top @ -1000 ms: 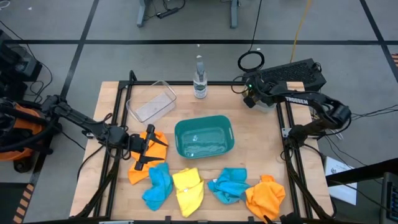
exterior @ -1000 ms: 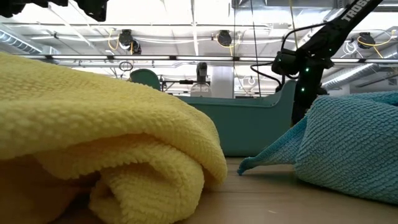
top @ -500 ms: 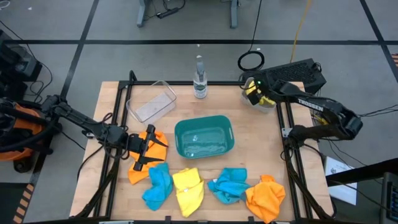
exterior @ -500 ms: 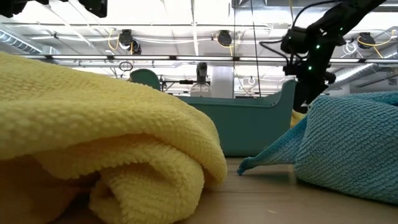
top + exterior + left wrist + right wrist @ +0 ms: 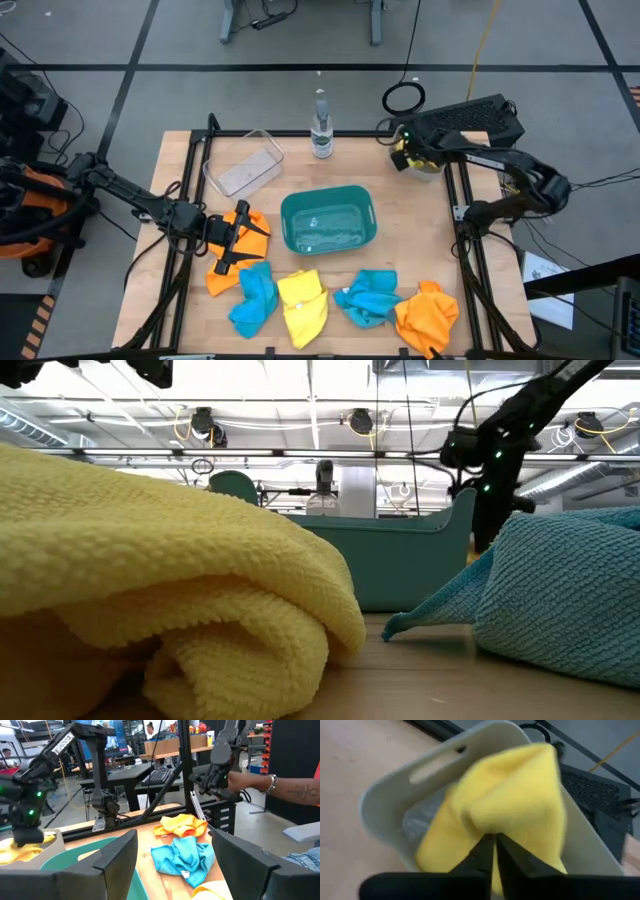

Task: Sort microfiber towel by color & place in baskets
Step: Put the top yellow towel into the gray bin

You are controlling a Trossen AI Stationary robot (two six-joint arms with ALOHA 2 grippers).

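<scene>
My right gripper point(image 5: 406, 156) point(image 5: 494, 845) is shut over the pale grey basket point(image 5: 385, 810) at the table's far right corner. A yellow towel point(image 5: 515, 790) lies bunched in that basket. My left gripper point(image 5: 231, 250) point(image 5: 172, 865) stands open over an orange towel point(image 5: 250, 232) at the left. The teal basket point(image 5: 284, 215) sits mid-table and the clear basket point(image 5: 272, 142) at the far left. A blue towel point(image 5: 252, 298), a yellow towel point(image 5: 303, 306), a second blue towel point(image 5: 368, 297) and a second orange towel point(image 5: 427, 315) lie along the near edge. My right gripper points down into the pale grey basket with its shut fingertips point(image 5: 485, 851) against the bunched yellow towel; whether they touch it cannot be told. My left gripper hovers over the orange towel; whether it touches the cloth cannot be told.
A clear bottle point(image 5: 320, 130) stands at the far edge between the clear and grey baskets. A dark mesh-topped box lies beyond the far right corner. A person's forearm point(image 5: 280, 782) shows past the table's right side. Bare wood lies between the teal basket and the right edge.
My right gripper has risen a little over the pale grey basket and come back down toward it, its arm swinging out to the right and back. More of the yellow towel now shows in that basket.
</scene>
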